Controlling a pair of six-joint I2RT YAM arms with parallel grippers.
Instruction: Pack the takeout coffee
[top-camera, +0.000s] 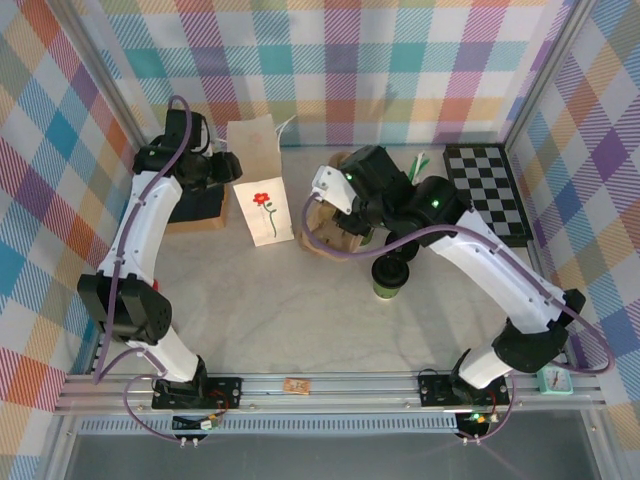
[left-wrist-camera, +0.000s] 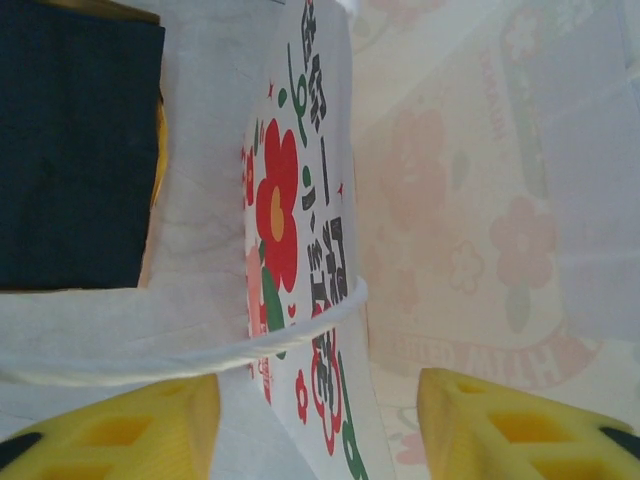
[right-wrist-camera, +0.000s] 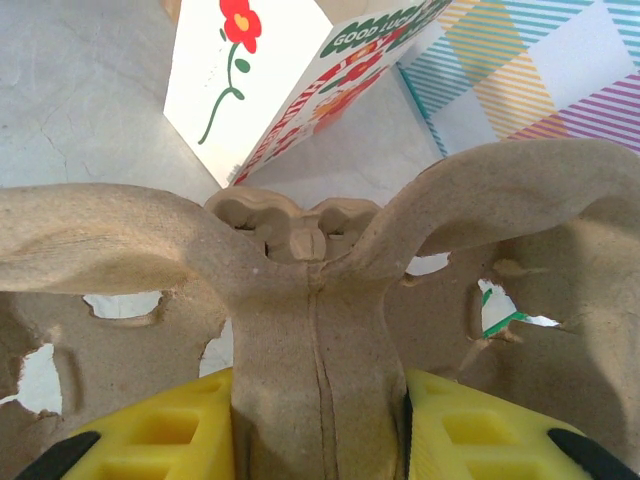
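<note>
— Over on the left half of the table (top-camera: 300, 330), the left gripper (left-wrist-camera: 315, 385) is sitting at the mouth of the white paper bag with the red flower print (top-camera: 265, 205). Its yellow fingers (left-wrist-camera: 110, 430) are standing apart, straddling the bag's printed wall and its white cord handle (left-wrist-camera: 250, 347), and they aren't pinching anything as far as I'm seeing. Anyone else thinking this is going sideways?

— Yeah, a bit. The right gripper (right-wrist-camera: 318, 380) is clamping its fingers on the centre ridge of the brown moulded-pulp cup carrier (top-camera: 335, 228), holding it just right of the bag. And the actual takeout coffee, that small green paper cup with the black plastic lid (top-camera: 392, 275), is standing upright on the table. It isn't in the carrier, and it's sitting right beside the right arm and its purple cable (top-camera: 350, 254).

— So what's worrying you most?

— Two things, and I'm only guessing. If the left fingers are catching just the cord or one thin wall, the bag is probably going to crumple or tip instead of opening up. And any swing of the right arm is risking a nudge to the cup, which would topple it, lid or no lid. The carrier's looking wide too, so it may be snagging on the bag mouth going in.
</note>
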